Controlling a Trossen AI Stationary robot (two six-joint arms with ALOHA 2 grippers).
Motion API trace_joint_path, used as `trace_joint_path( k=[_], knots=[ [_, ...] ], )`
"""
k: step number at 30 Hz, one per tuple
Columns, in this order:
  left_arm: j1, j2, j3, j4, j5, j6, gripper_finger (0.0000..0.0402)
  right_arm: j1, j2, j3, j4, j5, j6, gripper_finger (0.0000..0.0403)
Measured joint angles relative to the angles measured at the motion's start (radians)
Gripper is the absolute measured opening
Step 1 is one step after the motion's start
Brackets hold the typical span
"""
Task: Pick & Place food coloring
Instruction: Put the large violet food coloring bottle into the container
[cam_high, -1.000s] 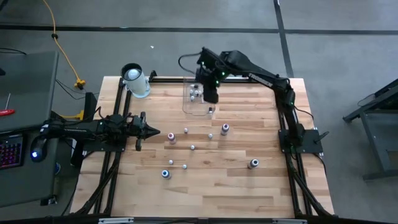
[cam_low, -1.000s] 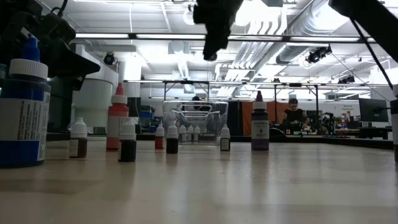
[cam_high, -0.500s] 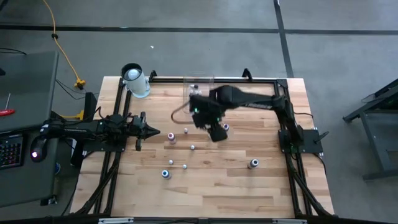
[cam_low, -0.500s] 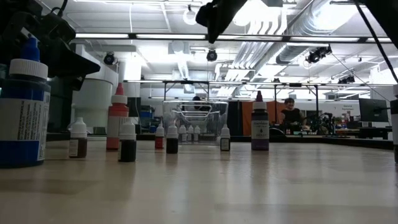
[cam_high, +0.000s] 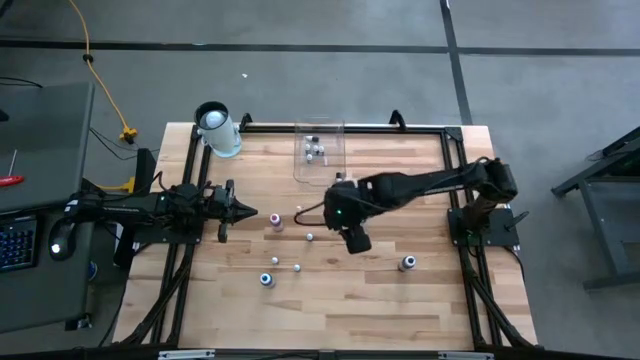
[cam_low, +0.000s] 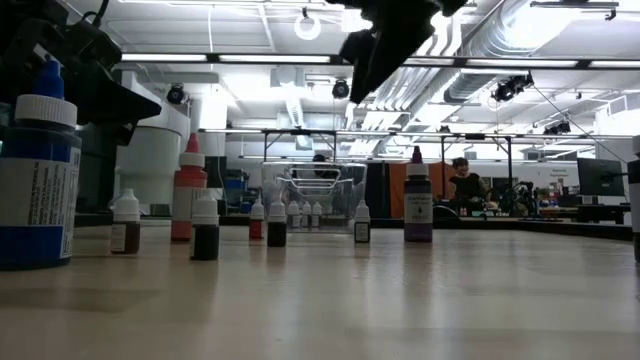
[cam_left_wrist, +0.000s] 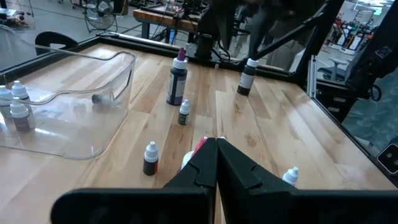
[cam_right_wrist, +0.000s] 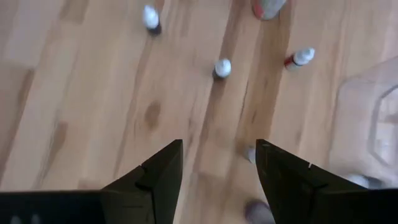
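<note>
Tiny food coloring bottles stand scattered on the wooden table: a pink-red one (cam_high: 277, 221), whitish ones (cam_high: 299, 211) (cam_high: 310, 237), a purple-capped one (cam_high: 408, 262) and a blue one (cam_high: 267, 279). A few more sit in the clear bin (cam_high: 320, 155). My right gripper (cam_high: 355, 238) (cam_low: 390, 40) hangs open above the table's middle, high over the bottles. In its wrist view (cam_right_wrist: 217, 162) a small bottle (cam_right_wrist: 250, 154) shows on the table far below the gap. My left gripper (cam_high: 245, 213) waits shut at the left, its fingertips (cam_left_wrist: 216, 149) close to the pink-red bottle (cam_left_wrist: 199, 146).
A big white cylinder (cam_high: 215, 130) stands at the table's far left corner. A black frame (cam_high: 400, 124) runs along the table's far edge and sides. In the low view, the blue bottle (cam_low: 35, 180) stands close to the camera. People and benches show beyond the table.
My right gripper has swung from above the clear bin toward the table's near edge and now hangs over the scattered bottles in the middle, with its arm stretched leftward from its base. The bottles and my left arm have kept still.
</note>
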Motion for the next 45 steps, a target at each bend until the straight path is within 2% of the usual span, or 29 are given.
trace_joint_path(
  k=[6,10,19,23,32,39,45],
  knots=[
    [0.0,0.0,0.0,0.0,0.0,0.0,0.0001,0.008,-0.012,-0.198,0.188,0.079,0.209,0.0191],
    [0.0,0.0,0.0,0.0,0.0,0.0,0.0001,0.02,-0.012,-0.279,0.269,0.137,0.466,0.0191],
    [0.0,0.0,0.0,0.0,0.0,0.0,0.0001,0.081,-0.012,-0.355,0.366,0.368,1.014,0.0191],
    [0.0,0.0,0.0,0.0,0.0,0.0,0.0001,0.079,-0.005,-0.358,0.378,0.39,1.19,0.019],
    [0.0,0.0,0.0,0.0,0.0,0.0,0.0001,-0.011,0.05,-0.288,0.362,0.192,1.193,0.019],
    [0.0,0.0,0.0,0.0,0.0,0.0,0.0001,-0.027,0.063,-0.234,0.197,0.218,1.196,0.019],
    [0.0,0.0,0.0,0.0,0.0,0.0,0.0001,-0.027,0.063,-0.23,0.188,0.227,1.196,0.0191]
  ],
)
